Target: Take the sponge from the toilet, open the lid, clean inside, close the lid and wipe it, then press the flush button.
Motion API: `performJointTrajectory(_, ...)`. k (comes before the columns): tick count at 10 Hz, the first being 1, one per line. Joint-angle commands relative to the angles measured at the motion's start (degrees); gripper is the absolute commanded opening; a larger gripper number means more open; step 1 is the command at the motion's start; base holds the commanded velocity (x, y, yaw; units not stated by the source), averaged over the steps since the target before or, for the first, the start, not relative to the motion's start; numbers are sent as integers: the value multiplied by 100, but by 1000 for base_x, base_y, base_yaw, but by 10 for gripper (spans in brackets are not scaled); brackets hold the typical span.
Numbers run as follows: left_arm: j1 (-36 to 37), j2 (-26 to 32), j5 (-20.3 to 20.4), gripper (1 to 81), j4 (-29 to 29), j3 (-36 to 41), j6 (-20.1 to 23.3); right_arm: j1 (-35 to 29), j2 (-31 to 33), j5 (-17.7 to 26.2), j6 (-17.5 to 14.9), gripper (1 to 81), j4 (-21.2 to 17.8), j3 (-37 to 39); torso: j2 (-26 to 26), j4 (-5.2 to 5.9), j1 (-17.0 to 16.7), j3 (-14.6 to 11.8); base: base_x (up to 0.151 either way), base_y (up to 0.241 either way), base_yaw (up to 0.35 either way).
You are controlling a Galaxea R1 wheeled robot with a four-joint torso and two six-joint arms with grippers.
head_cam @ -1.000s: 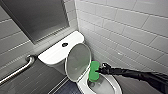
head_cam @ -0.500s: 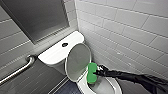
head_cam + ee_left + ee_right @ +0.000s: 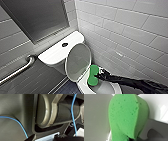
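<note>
Sponge: your bright green, peanut-shaped foam sponge (image 3: pixel 93 75) stands on end over the bowl's rim, just beside the raised lid; you cannot tell whether it touches the ceramic.
Right gripper: your black right gripper (image 3: pixel 100 75) pinches the sponge's side.
Toilet: the glossy white ceramic toilet (image 3: pixel 56 55) has its oval lid (image 3: pixel 78 61) up.
Flush button: the small dark round button (image 3: pixel 64 44) sits mid-tank, well apart from your gripper.

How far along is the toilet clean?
Done: bright green peanut-shaped sponge picked up, held by the right gripper; white oval lid stands open. In hand: sponge at the white ceramic bowl's rim. Left: closing and wiping lid, pressing the dark round flush button.
</note>
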State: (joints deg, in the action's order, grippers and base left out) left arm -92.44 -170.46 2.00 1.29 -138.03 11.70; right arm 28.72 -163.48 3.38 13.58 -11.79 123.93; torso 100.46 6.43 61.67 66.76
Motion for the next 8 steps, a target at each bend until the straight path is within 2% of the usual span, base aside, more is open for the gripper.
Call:
performJointTrajectory(1, -288, -23, -517, 811, 11, 92, -1, -661, 811, 94, 83, 10, -25, -1194, 0, 0, 0, 0, 0, 0, 0)
performJointTrajectory(8, -288, -76, -525, 811, -15, 84, 34, -2, 1718, -416, 127, 10, -131, -1740, 0, 0, 0, 0, 0, 0, 0)
